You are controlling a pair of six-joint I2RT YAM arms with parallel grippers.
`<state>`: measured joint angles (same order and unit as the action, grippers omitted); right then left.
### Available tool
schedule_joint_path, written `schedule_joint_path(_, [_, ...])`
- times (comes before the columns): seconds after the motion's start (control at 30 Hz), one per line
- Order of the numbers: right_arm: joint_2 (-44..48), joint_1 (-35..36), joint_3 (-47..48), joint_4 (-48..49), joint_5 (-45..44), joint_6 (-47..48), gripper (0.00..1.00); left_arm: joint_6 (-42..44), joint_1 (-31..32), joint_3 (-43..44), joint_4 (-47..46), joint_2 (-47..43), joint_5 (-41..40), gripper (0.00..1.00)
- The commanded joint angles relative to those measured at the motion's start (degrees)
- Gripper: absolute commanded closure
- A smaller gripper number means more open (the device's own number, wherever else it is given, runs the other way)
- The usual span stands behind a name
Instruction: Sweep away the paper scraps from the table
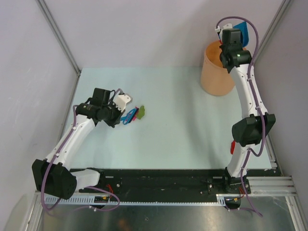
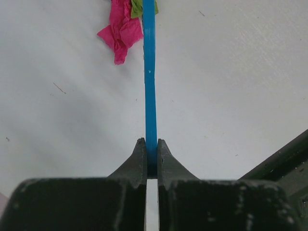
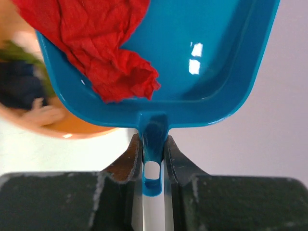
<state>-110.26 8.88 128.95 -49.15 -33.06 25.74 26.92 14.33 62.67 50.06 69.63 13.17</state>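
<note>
My left gripper (image 1: 120,116) is shut on a thin blue sweeping tool (image 1: 129,117) low over the pale green table (image 1: 183,134). In the left wrist view the fingers (image 2: 139,159) clamp the blue handle (image 2: 150,96). A magenta-pink scrap (image 2: 120,31) and a green scrap (image 2: 137,7) lie at the tool's far end, and both show from above (image 1: 140,112). My right gripper (image 1: 237,32) is raised at the back right, shut on the handle of the blue dustpan (image 3: 207,57). A red scrap (image 3: 91,43) lies in the pan, over the orange bin (image 1: 215,72).
The orange bin (image 3: 72,127) holds blurred dark and green things. A small red thing (image 1: 232,147) shows beside the right arm's lower link. Grey walls close in the table on the left, back and right. The black rail (image 1: 163,180) runs along the near edge.
</note>
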Motion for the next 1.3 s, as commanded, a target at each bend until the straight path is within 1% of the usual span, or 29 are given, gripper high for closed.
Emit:
schedule_joint_path(0.0, [2.1,0.5,-9.4,25.7,-18.3,27.4,1.0,-0.6,-0.3,-0.2,-1.3,-1.7,-0.1,1.0])
schedule_joint_path(0.03, [3.0,0.5,-13.2,31.3,-19.5,38.5,1.0,-0.6,-0.3,-0.2,-1.4,-1.7,-0.1,1.0])
schedule_joint_path(0.07, [4.3,0.7,-20.2,44.4,-20.2,43.9,1.0,-0.6,-0.3,-0.2,-1.4,-1.7,-0.2,1.0])
schedule_joint_path(0.1, [6.4,0.7,-24.2,51.5,-19.9,49.0,1.0,-0.5,-0.3,-0.2,-1.4,-1.7,-0.3,1.0])
schedule_joint_path(0.13, [7.4,0.9,-27.1,61.0,-19.0,58.0,1.0,-0.4,-0.3,-0.3,-1.4,-1.7,-0.2,1.0])
schedule_joint_path(0.17, [8.2,1.0,-31.4,63.7,-17.6,60.8,1.0,-0.3,-0.3,-0.4,-1.3,-1.8,-0.2,1.0])
schedule_joint_path(0.2, [8.8,1.1,-32.9,65.2,-14.7,63.4,1.0,-0.2,-0.3,-0.4,-1.4,-1.9,-0.2,1.0])
schedule_joint_path(0.3, [10.9,0.5,-38.2,70.7,-9.6,71.4,1.0,0.1,-0.3,-0.4,-1.4,-1.9,0.1,1.0])
schedule_joint_path(0.33, [11.2,0.3,-39.4,74.1,-8.8,73.6,1.0,0.0,-0.3,-0.4,-1.4,-1.9,0.2,1.0])
schedule_joint_path(0.37, [11.3,0.1,-40.4,76.1,-7.7,78.5,1.0,0.0,-0.3,-0.4,-1.4,-1.9,0.2,1.0])
schedule_joint_path(0.43, [11.2,-0.8,-42.8,80.0,-6.8,82.4,1.0,0.0,-0.3,-0.3,-1.4,-1.9,0.3,1.0])
schedule_joint_path(0.5, [11.0,-1.2,-43.2,80.1,-6.0,83.9,1.0,0.1,-0.3,-0.4,-1.4,-1.9,0.4,1.0])
schedule_joint_path(0.63, [10.6,-2.1,-43.3,80.7,-7.0,83.1,1.0,0.1,-0.3,-0.6,-1.4,-2.3,0.3,1.0])
schedule_joint_path(0.67, [10.7,-1.9,-43.2,81.1,-7.9,82.1,1.0,0.2,-0.3,-0.7,-1.3,-2.4,0.2,1.0])
schedule_joint_path(0.77, [11.5,0.0,-40.3,79.9,-10.6,73.3,1.0,0.2,-0.3,-0.7,-1.3,-2.5,0.2,1.0])
schedule_joint_path(0.8, [12.5,0.8,-38.7,74.6,-11.4,64.8,1.0,0.2,-0.3,-0.5,-1.4,-2.5,0.2,1.0])
schedule_joint_path(0.87, [15.4,3.6,-34.3,66.9,-11.9,55.2,1.0,0.1,-0.3,0.1,-1.3,-2.4,0.3,1.0])
schedule_joint_path(0.9, [16.7,4.8,-33.4,58.6,-11.2,49.6,1.0,-0.1,-0.3,0.7,-1.4,-2.0,0.4,1.0])
schedule_joint_path(0.93, [18.0,7.0,-32.5,54.6,-8.8,41.1,0.98,-0.5,-0.3,1.0,-1.4,-2.0,0.8,1.0])
schedule_joint_path(0.97, [19.1,8.5,-32.5,51.5,-7.6,36.9,0.97,-0.5,-0.3,1.3,-1.4,-1.9,1.0,1.0])
schedule_joint_path(1.0, [21.6,9.6,-32.8,45.9,-6.4,33.6,0.97,-0.9,-0.3,1.9,-1.4,-1.4,1.3,1.0])
schedule_joint_path(1.03, [22.4,11.0,-33.1,43.3,-4.5,27.4,0.97,-1.2,-0.3,2.2,-1.5,-1.2,1.4,1.0])
schedule_joint_path(1.07, [23.4,14.0,-33.3,40.6,-3.5,24.3,0.98,-1.3,-0.3,2.4,-1.5,-1.0,1.7,1.0])
schedule_joint_path(1.1, [24.3,15.4,-33.1,34.5,-2.5,21.4,0.99,-1.6,-0.3,2.9,-1.6,-0.8,1.7,1.0])
schedule_joint_path(1.13, [24.6,16.9,-33.0,31.5,-0.4,14.5,1.0,-1.9,-0.3,3.2,-1.6,-0.3,1.8,1.0])
schedule_joint_path(1.17, [24.7,19.2,-32.9,28.4,1.0,11.4,1.0,-2.0,-0.3,3.4,-1.7,0.1,2.1,1.0])
schedule_joint_path(1.2, [24.7,20.3,-32.9,22.3,2.7,7.6,1.0,-2.5,-0.3,3.9,-1.8,0.4,2.2,1.0])
schedule_joint_path(1.23, [24.5,21.1,-32.9,19.4,6.9,4.4,1.0,-2.7,-0.3,4.2,-1.9,0.8,2.5,1.0])
schedule_joint_path(1.27, [24.1,22.7,-33.1,16.9,8.9,-1.9,1.0,-3.0,-0.3,4.5,-1.8,1.5,2.9,1.0])
